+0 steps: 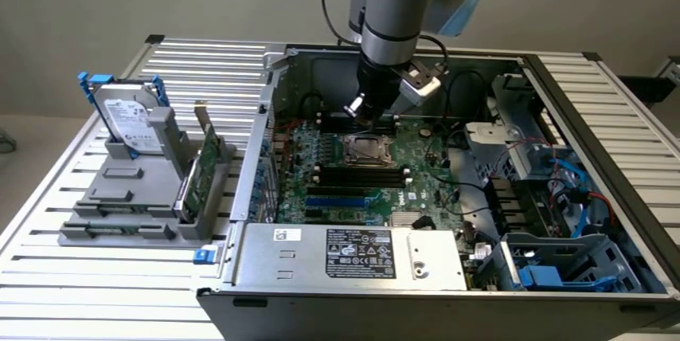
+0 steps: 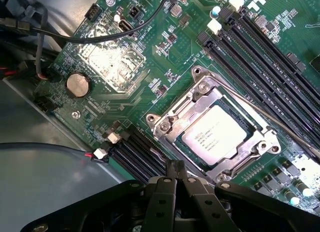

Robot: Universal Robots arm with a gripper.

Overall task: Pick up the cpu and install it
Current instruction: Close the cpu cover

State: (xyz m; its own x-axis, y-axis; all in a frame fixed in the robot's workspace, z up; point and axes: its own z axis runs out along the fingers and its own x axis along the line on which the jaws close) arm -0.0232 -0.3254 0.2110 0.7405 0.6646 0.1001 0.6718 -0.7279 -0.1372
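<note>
Cpu (image 2: 217, 134), just one, lies in one socket frame (image 2: 172, 123); my one gripper (image 2: 174, 167) hovers nearby, closed and empty.

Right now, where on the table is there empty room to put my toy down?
Bare slats of the silver slatted metal table lie between the grey plastic rack and the near edge. Inside the open computer case it is crowded: green circuit board, cables, robot arm.
</note>
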